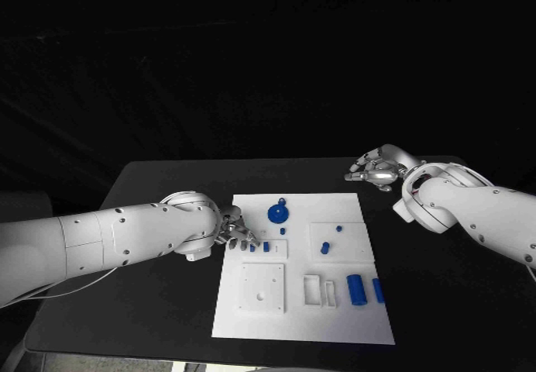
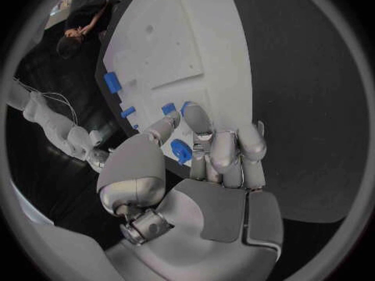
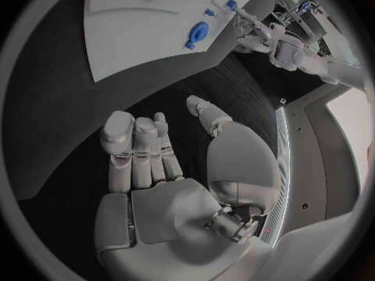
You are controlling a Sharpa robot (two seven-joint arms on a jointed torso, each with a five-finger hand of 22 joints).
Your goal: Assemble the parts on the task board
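Blue cylinders [image 1: 358, 289] beside white frames [image 1: 321, 290]

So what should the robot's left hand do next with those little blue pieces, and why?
Probably close the silver left hand on the small blue part by its fingertips and lift it. That hand is at the left edge of the white task board, fingertips just over the small blue parts. The silver right hand hangs over the black table, holding nothing.
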